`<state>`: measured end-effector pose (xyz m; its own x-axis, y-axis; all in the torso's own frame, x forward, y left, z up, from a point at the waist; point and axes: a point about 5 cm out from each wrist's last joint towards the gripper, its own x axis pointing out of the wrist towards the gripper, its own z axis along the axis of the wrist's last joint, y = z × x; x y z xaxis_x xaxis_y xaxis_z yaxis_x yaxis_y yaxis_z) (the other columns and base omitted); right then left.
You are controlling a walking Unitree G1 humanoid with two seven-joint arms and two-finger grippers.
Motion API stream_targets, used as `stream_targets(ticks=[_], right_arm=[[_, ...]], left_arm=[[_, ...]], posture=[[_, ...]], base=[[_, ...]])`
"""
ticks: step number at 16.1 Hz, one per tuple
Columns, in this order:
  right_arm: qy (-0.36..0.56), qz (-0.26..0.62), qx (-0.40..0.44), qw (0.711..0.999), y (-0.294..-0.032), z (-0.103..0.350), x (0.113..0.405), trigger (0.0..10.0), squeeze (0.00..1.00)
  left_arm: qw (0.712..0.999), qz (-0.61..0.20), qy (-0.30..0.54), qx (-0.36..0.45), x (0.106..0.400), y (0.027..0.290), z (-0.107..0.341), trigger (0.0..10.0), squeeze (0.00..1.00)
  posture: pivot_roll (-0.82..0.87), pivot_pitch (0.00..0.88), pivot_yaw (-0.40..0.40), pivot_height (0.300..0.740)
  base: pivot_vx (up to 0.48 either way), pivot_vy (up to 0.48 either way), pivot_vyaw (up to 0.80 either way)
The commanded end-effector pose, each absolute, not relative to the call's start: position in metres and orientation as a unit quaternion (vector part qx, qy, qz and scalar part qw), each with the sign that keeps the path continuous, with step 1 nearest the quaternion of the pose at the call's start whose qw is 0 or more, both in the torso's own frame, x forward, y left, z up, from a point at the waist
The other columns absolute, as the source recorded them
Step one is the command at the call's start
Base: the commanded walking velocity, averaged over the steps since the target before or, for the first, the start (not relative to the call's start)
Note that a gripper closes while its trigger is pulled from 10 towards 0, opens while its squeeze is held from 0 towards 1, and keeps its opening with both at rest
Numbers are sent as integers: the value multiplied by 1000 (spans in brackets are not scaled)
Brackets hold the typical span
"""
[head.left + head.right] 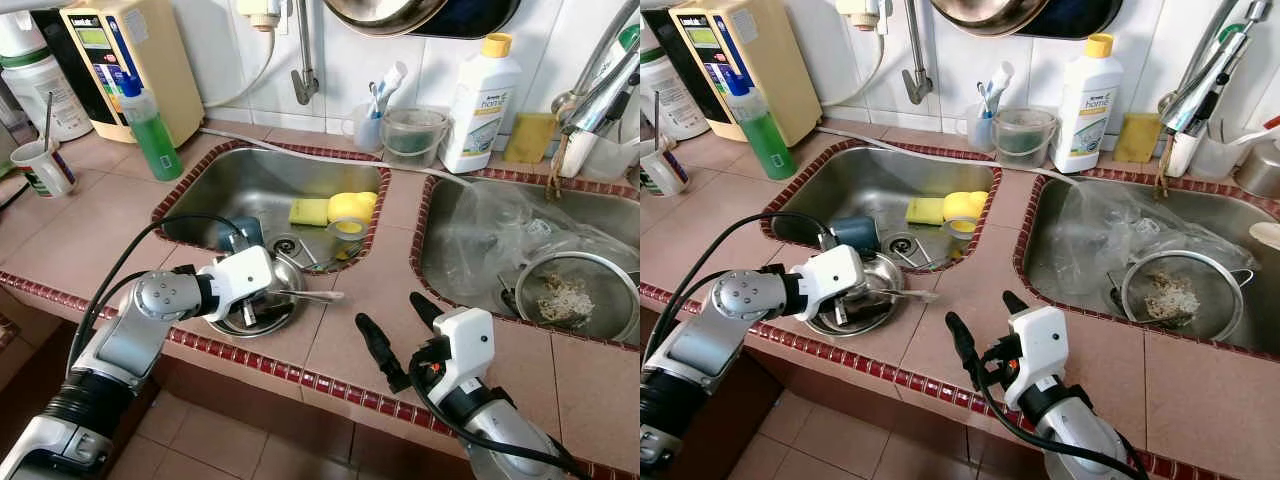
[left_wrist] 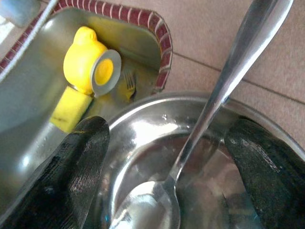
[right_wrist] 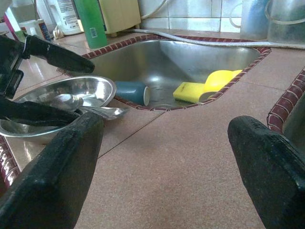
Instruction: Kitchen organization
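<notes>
A steel bowl (image 1: 297, 280) sits on the tiled counter at the near edge of the left sink (image 1: 200, 205). In it lies a steel spoon (image 1: 316, 295), its handle sticking out over the rim toward the right. My left gripper (image 2: 169, 129) reaches into the bowl and is open, with one finger on each side of the spoon (image 2: 214, 95) and neither touching it. My right gripper (image 1: 390, 312) is open just above the counter strip (image 1: 385, 270) between the two sinks, holding nothing.
In the left sink lie a blue cup (image 1: 245, 232), a yellow sponge (image 1: 308, 211), a yellow cup (image 1: 350, 210) and a fork. The right sink holds a strainer (image 1: 575, 295) and a clear plastic bag (image 1: 500, 230). A green bottle (image 1: 152, 128) and a white bottle (image 1: 480, 105) stand at the back.
</notes>
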<state>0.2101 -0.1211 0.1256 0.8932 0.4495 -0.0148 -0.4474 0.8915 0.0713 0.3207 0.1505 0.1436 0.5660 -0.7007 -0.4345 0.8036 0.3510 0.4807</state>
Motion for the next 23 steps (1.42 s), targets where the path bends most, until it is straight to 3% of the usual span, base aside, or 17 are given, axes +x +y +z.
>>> stream_targets(ticks=[1,15,23], right_arm=[[7,228,38,973,-121,131,211,10000,0],[1,226,44,973,-120,132,211,10000,0],[40,284,3,958,-125,114,211,10000,0]], left_arm=[[822,-461,63,329,322,150,153,10000,0],[828,-487,44,275,317,140,164,10000,0],[865,-442,16,237,327,172,195,10000,0]], posture=[[-231,69,115,740],[-239,61,133,740],[-201,31,97,740]], base=[[0,0,0],[0,0,0],[0,0,0]])
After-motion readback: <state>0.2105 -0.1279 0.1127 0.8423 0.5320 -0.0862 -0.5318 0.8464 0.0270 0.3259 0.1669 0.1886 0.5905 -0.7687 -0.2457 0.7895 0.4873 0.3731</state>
